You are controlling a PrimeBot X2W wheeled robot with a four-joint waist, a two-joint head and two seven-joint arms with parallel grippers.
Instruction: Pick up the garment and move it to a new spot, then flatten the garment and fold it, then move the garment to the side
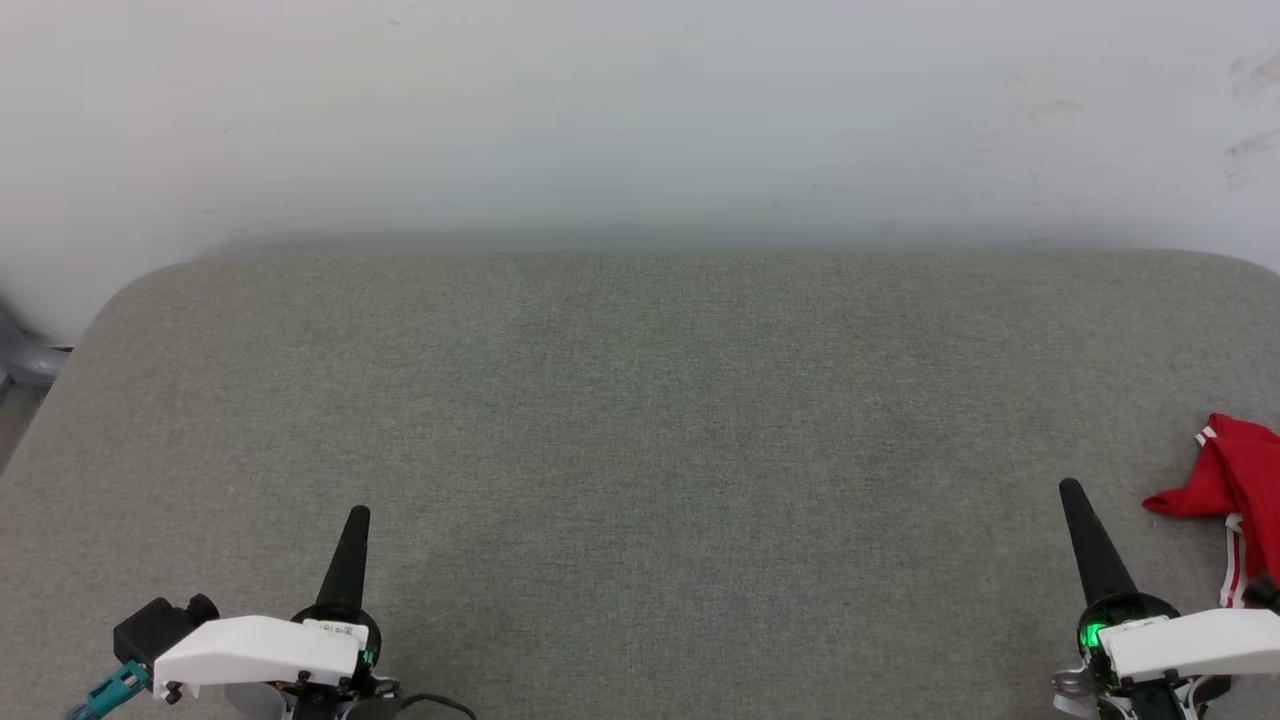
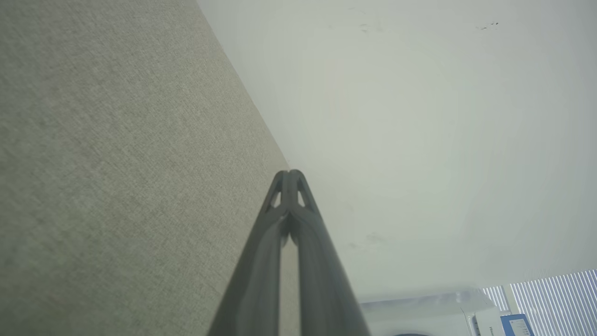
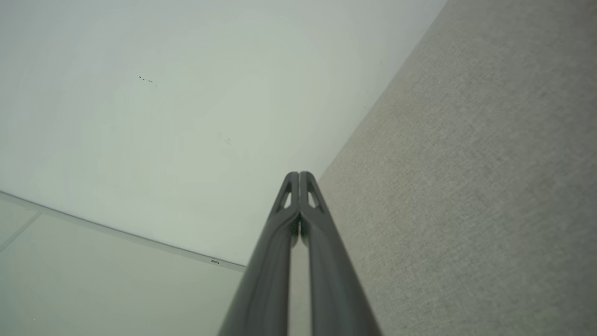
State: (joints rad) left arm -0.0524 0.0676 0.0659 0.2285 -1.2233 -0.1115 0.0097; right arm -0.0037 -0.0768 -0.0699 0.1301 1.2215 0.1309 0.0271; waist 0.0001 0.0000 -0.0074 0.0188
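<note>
The shirt (image 1: pixel 1236 480) lies crumpled at the worktop's (image 1: pixel 640 420) right edge, toward the near corner, and is partly cut off there. It sits just to the right of the right tool (image 1: pixel 1072 492) and well apart from the left tool (image 1: pixel 357 517). Both tools are closed tight and hold nothing. The right arm is nearer, and I judge its reach should go to the right.
</note>
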